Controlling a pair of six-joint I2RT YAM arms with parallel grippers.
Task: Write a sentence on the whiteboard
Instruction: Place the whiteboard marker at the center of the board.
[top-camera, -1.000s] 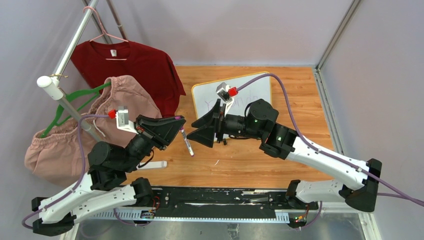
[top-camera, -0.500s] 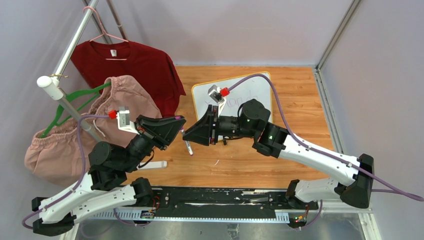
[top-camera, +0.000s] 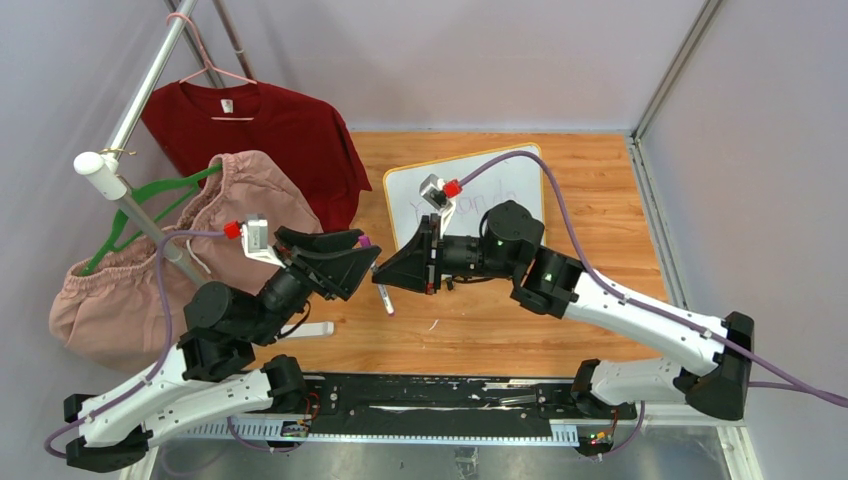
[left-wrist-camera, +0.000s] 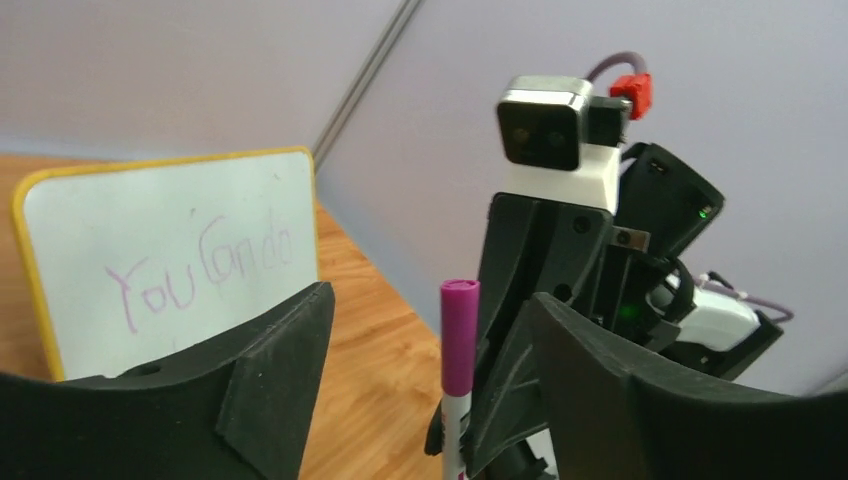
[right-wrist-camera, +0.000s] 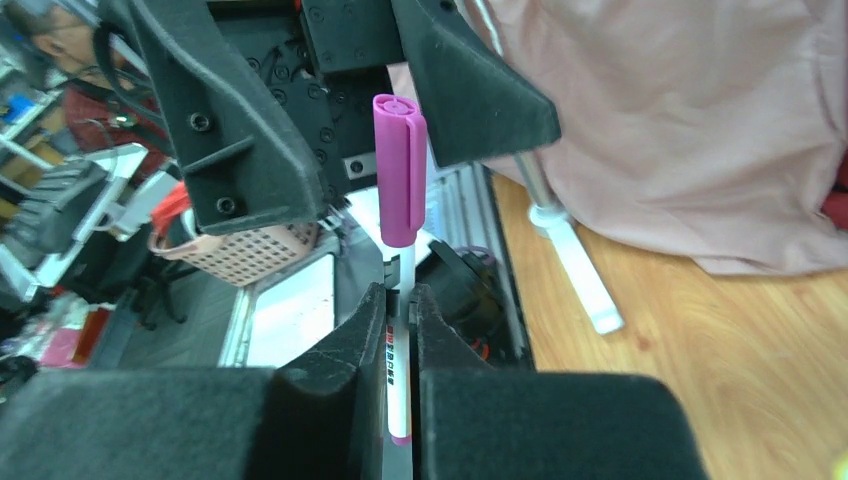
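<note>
One marker joins our arms: our right gripper clamps its barrel, our left gripper gapes around its cap, the whiteboard apart, beyond both.

Blocked at mid-table by the left gripper, spread open round the capped end of the marker, and the right gripper, clamped on its barrel. Hemmed in on the left by a pink garment, a red shirt and a slanting rack pole. Overhung across the whiteboard by the right arm. Open over bare table at far right.
</note>
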